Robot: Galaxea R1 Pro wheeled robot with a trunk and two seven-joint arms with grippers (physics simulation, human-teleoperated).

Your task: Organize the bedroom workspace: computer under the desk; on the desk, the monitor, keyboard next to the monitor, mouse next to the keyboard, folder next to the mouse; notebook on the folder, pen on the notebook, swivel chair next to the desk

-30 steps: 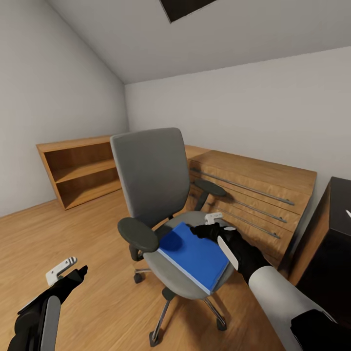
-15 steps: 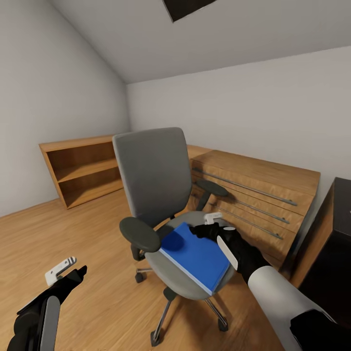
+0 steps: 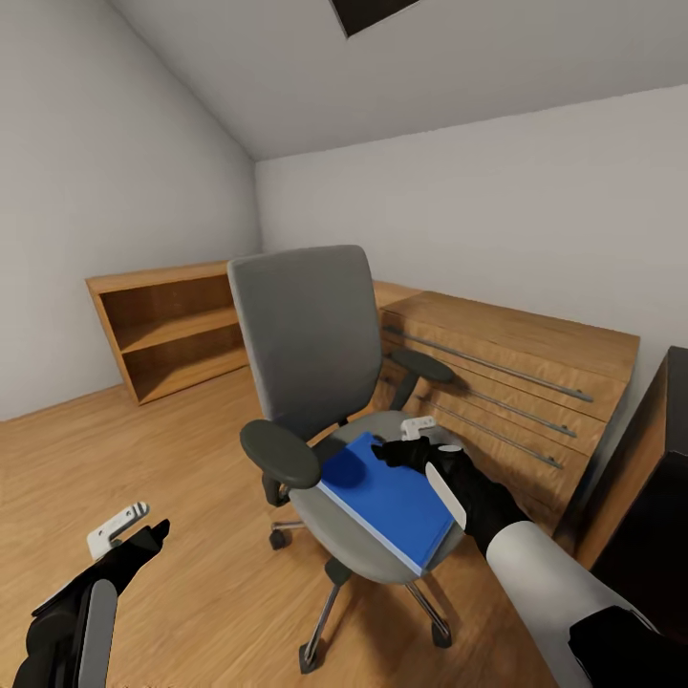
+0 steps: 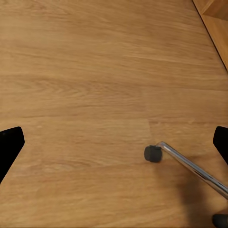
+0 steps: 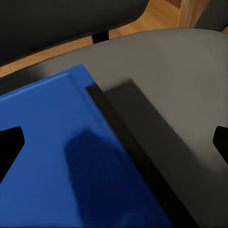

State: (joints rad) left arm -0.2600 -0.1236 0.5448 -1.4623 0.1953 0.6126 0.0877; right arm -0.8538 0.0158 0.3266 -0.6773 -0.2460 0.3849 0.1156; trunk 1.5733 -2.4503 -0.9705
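The grey swivel chair (image 3: pixel 306 334) stands mid-room on the wood floor. The blue folder (image 3: pixel 387 499) lies flat on its seat (image 5: pixel 180 90). My right gripper (image 3: pixel 402 440) hovers open just above the folder's far edge. In the right wrist view the folder (image 5: pixel 57 161) fills only part of the space between the spread fingertips (image 5: pixel 9 142), which do not touch it. My left gripper (image 3: pixel 129 535) hangs open and empty low at the left, over bare floor near a chair caster (image 4: pixel 153 153). The black desk (image 3: pixel 659 478) shows at the right edge.
A low light-wood cabinet (image 3: pixel 516 373) with long metal handles stands against the wall behind the chair. An open wooden bookshelf (image 3: pixel 167 320) sits at the far left wall. The chair's chrome legs (image 4: pixel 192 167) spread over the floor.
The whole picture has shifted slightly rightward, so the camera has moved. Both grippers hold the same pose, and the folder still lies on the seat.
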